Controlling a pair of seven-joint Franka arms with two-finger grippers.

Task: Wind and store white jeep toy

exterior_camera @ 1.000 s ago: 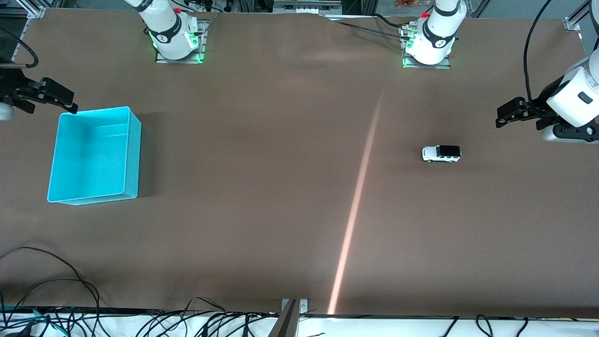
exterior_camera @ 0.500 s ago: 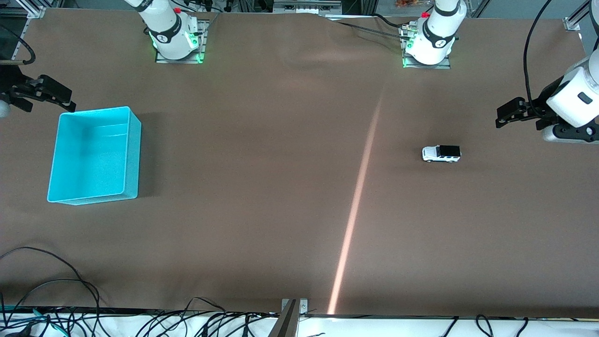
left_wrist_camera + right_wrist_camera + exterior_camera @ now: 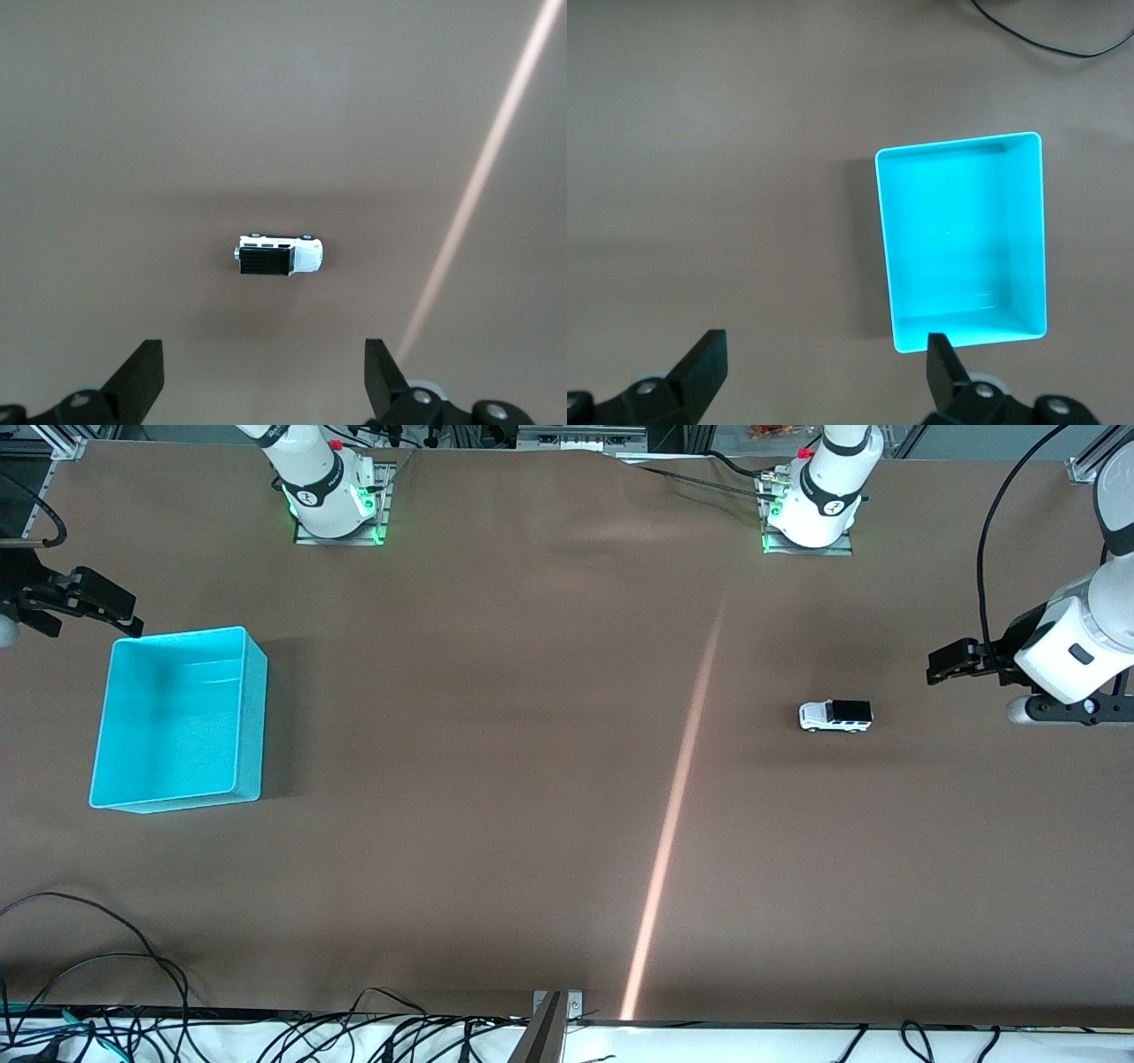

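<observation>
The step in hand looks like the approach: the jeep (image 3: 835,716) stands untouched on its wheels on the table (image 3: 532,779), toward the left arm's end, well apart from the bin (image 3: 177,722) at the right arm's end; nothing is wound or stored yet. The left gripper (image 3: 952,662) hangs in the air beside the jeep, fingers (image 3: 142,376) spread wide and empty; its wrist view looks straight down on the jeep (image 3: 279,255), which lies ahead of the fingers, not between them. The next move, I judge, calls for carrying that gripper over the jeep, lining the fingers across its narrow body, and coming down to close on its sides. The right gripper (image 3: 84,602) waits near the bin's corner, fingers (image 3: 700,367) released, holding nothing; the bin (image 3: 961,239) is empty.

Against a second ago: the left gripper has shifted a little toward the jeep and turned; the right gripper has stayed still; jeep and bin have not moved.
</observation>
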